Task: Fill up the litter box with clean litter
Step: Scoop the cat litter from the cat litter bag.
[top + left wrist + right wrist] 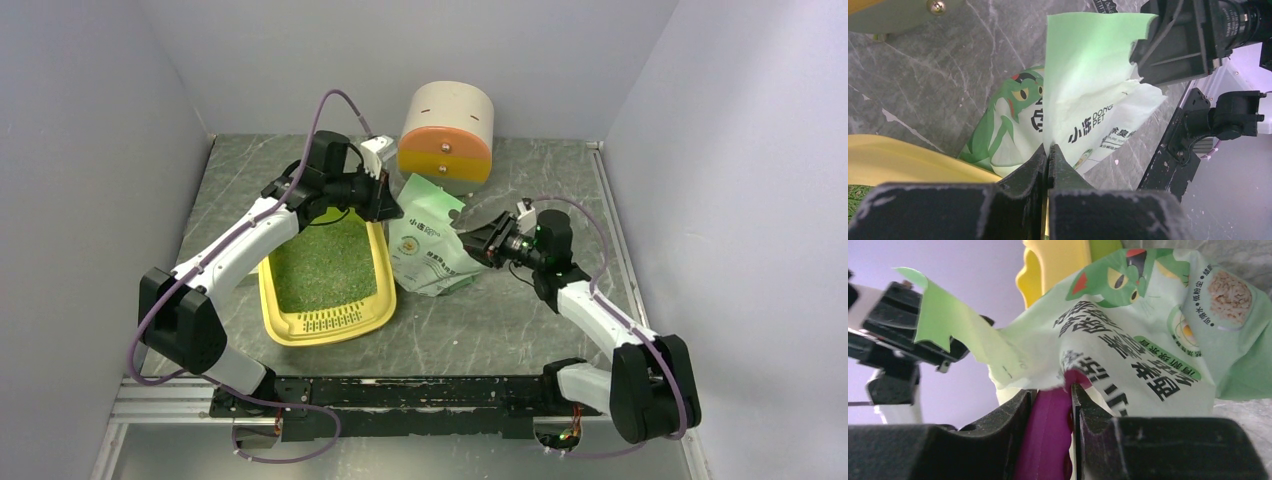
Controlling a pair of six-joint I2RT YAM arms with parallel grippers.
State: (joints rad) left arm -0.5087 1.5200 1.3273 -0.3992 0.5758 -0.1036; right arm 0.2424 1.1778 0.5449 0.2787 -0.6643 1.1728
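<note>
The yellow litter box (330, 322) lies left of centre with its grille end nearest me; greenish-grey clean litter (322, 262) covers its floor. A pale green and white printed bag (432, 250) lies just right of it. My left gripper (384, 200) is shut on the bag's upper edge (1083, 75), its fingertips (1040, 160) pinching the film. My right gripper (478, 243) is shut on the handle of a magenta scoop (1048, 430), which reaches into the bag's opening (1068, 372); the scoop's bowl is hidden inside.
A round beige-orange-yellow drawer cabinet (447, 135) stands at the back behind the bag. Grey walls close in the left, back and right. A black rail (420, 392) runs along the near edge between the arm bases.
</note>
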